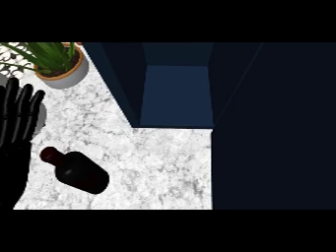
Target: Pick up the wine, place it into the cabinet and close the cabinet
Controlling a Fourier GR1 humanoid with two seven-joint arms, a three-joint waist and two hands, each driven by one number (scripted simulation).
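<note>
So nearest the bottom of the view you've got the speckled white-and-grey marble counter (pixel 163 162), and lying on its side on it is the dark, squat glass wine bottle (pixel 82 171) with a reddish cap, neck pointing up-left and fat body toward lower-right. It's just sitting there on the stone, nothing holding it. Over at the left edge is the robot's black left hand (pixel 10 123), fingers (pixel 12 98) straight and spread, pointing up the frame, totally relaxed and not wrapped round anything. The bottle sits to the right of and a bit below those fingertips, roughly level with the palm; the cap end is near the hand's edge, but I can't tell if it touches, it looks just apart. The right hand doesn't show up anywhere. Going further back, in the middle there's the dark navy blue cabinet (pixel 174 88), open, with the lighter blue inside visible and its tall dark door panel (pixel 286 123) filling the whole right side. The bottle is well apart from that opening. Far back left corner has a green leafy plant in a round terracotta-and-white pot (pixel 60 69) standing on the counter.
</note>
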